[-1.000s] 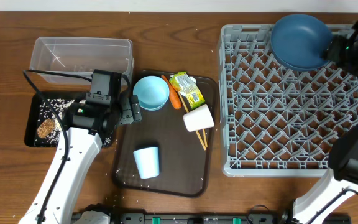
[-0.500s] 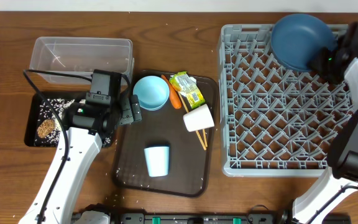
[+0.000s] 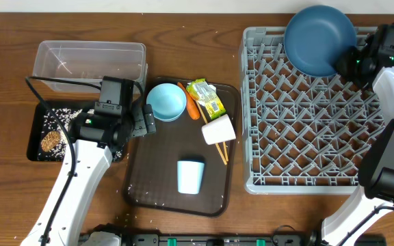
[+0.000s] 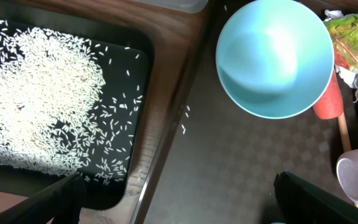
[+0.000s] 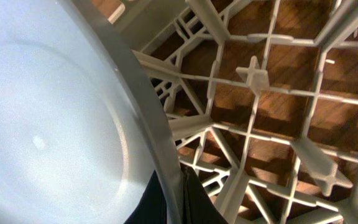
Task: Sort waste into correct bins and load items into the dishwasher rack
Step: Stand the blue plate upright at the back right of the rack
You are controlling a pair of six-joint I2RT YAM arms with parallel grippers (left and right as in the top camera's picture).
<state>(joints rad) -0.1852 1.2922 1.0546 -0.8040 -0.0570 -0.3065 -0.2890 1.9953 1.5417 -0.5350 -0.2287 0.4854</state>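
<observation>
The blue plate (image 3: 319, 39) has shifted left at the far edge of the rack (image 3: 313, 137) and the light-blue cup (image 3: 191, 176) has slid right on the brown tray (image 3: 146, 171), while the right tool (image 3: 353, 63) has shut on the plate's rim. The plate is plain deep blue from above; only the right wrist view shows its rim pinched between dark fingers (image 5: 201, 202). The left tool (image 4: 179, 205) gapes wide and empty, its camera showing rice (image 4: 36, 106) in the black tray (image 4: 135, 56).

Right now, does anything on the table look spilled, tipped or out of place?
Yes. Both cups lie on their sides on the brown tray: the light-blue cup alone, the pale cup across the chopsticks. A few rice grains lie scattered outside the black tray.
</observation>
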